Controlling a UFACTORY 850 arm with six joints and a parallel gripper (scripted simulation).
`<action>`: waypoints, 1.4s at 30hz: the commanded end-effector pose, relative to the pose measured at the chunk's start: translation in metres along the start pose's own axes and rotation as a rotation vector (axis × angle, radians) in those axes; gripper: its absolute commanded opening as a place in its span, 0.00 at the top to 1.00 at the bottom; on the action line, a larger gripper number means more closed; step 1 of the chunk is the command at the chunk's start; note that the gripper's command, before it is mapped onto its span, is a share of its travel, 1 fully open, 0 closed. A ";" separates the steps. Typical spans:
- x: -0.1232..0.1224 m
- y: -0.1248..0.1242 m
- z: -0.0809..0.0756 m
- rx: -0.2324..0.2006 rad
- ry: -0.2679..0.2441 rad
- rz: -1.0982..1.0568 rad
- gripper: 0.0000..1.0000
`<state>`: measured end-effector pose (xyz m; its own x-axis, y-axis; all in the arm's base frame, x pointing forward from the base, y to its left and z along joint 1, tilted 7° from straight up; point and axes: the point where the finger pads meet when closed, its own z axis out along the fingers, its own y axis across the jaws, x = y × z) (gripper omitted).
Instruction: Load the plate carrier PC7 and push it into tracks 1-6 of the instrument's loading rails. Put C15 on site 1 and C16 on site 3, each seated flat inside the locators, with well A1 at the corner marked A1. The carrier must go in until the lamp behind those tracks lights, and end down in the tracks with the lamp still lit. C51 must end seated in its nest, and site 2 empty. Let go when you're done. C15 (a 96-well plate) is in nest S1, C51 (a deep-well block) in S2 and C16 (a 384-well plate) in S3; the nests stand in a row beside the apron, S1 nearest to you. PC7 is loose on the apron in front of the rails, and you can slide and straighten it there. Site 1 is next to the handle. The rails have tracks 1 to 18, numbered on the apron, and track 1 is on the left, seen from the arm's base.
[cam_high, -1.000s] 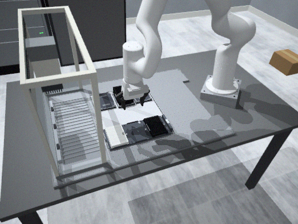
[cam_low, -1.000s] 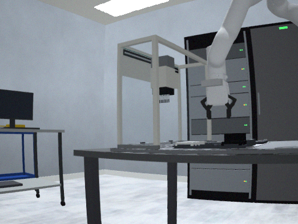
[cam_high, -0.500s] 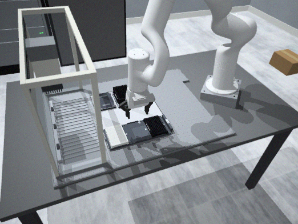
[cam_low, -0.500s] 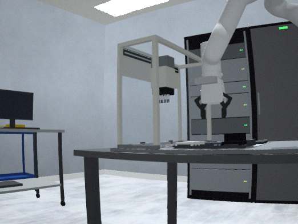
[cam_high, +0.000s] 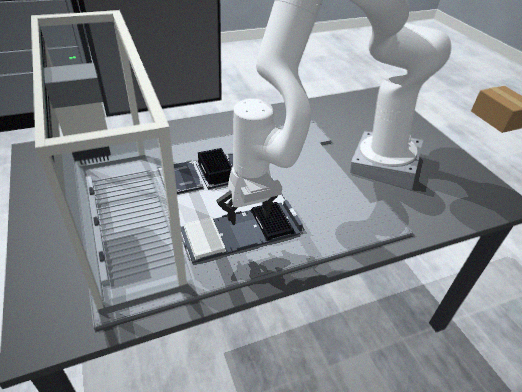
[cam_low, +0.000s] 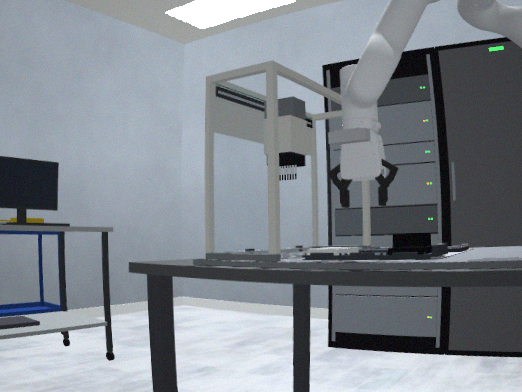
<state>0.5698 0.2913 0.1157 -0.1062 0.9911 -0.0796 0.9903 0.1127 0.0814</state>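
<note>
The plate carrier PC7 (cam_high: 242, 232) lies on the apron in front of the rails (cam_high: 127, 220), outside the instrument. A black plate with visible wells (cam_high: 273, 220) sits on its right end. A pale flat plate (cam_high: 202, 240) sits on its left end. The middle site looks bare. The black deep-well block C51 (cam_high: 214, 165) stands in a nest behind the carrier; it also shows in the exterior view (cam_low: 412, 243). My gripper (cam_high: 248, 210) is open and empty, high above the carrier's middle (cam_low: 363, 201). The arm hides the nest nearest the base.
The instrument's pale frame (cam_high: 100, 130) stands at the left, with a pipetting head (cam_low: 290, 140) hanging inside. A nest (cam_high: 187, 176) left of C51 looks flat and low. The arm's base (cam_high: 387, 157) is at the back right. A cardboard box (cam_high: 500, 107) lies on the floor.
</note>
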 end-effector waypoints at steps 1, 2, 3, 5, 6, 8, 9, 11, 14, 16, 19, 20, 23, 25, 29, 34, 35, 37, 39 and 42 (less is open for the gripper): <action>0.021 0.001 -0.001 -0.002 0.000 0.000 0.00; 0.026 0.001 -0.001 -0.002 0.000 0.000 0.00; 0.031 0.001 -0.001 -0.002 0.000 0.000 0.00; 0.041 0.001 -0.001 -0.002 0.000 0.000 0.00; 0.042 0.001 -0.001 -0.002 0.000 0.000 0.00; 0.042 0.001 -0.001 -0.002 0.000 0.000 0.00; 0.042 0.001 -0.001 -0.002 0.000 0.000 0.00; 0.042 0.001 -0.001 -0.002 0.000 0.000 0.00; 0.042 0.001 -0.001 -0.002 0.000 0.000 0.00; 0.042 0.001 -0.001 -0.002 0.000 0.000 0.00; 0.042 0.001 -0.001 -0.002 0.000 0.000 0.00; 0.042 0.001 0.001 -0.002 0.000 0.000 0.00; 0.042 0.001 0.006 -0.002 0.000 0.000 0.00; 0.042 0.001 0.009 -0.002 0.000 0.000 0.00; 0.042 0.001 0.013 -0.002 0.000 0.000 0.00; 0.042 0.001 0.021 -0.002 0.000 0.000 0.00; 0.042 0.001 0.023 -0.002 0.000 0.000 0.00; 0.042 0.001 0.026 -0.002 0.000 0.000 0.00; 0.042 0.001 0.029 -0.002 0.000 0.000 0.00; 0.042 0.001 0.034 -0.002 0.000 0.000 0.00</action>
<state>0.5683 0.3305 0.0824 -0.1061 0.9911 -0.0804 0.9903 0.1126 0.0812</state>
